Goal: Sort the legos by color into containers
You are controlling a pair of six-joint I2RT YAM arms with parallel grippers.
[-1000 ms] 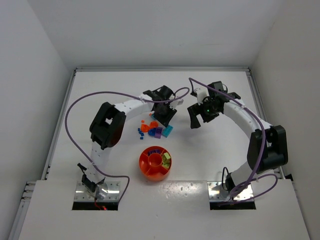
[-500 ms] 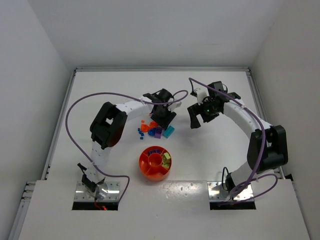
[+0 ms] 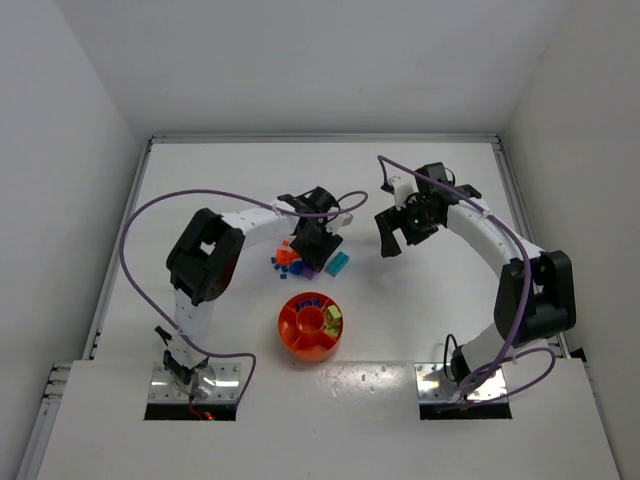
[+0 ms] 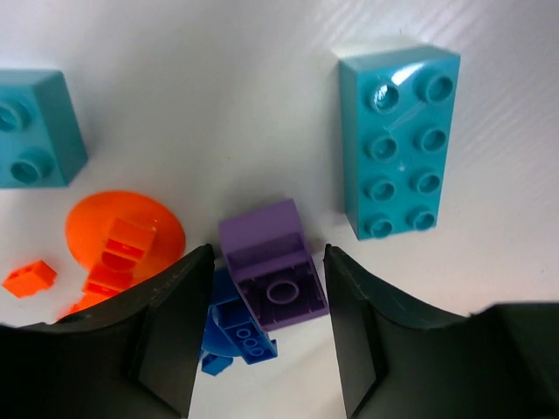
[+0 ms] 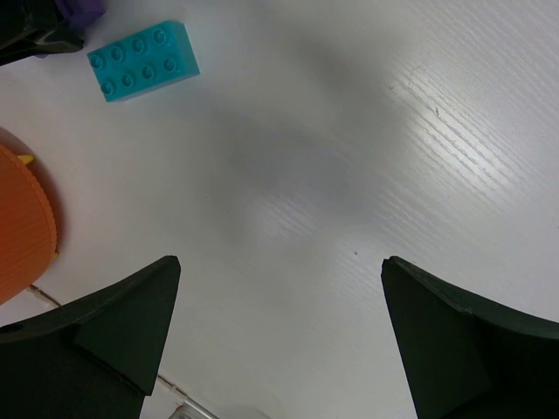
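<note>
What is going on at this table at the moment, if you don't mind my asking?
Two robot arms are sorting Lego bricks by colour into a round orange divided tray, which already holds a few bricks. The left gripper is down at the loose pile, its jaws open on either side of an upturned purple brick; whether they touch it is unclear. A teal eight-stud brick lies close by. The right gripper hangs open over the white table, holding nothing.
</note>
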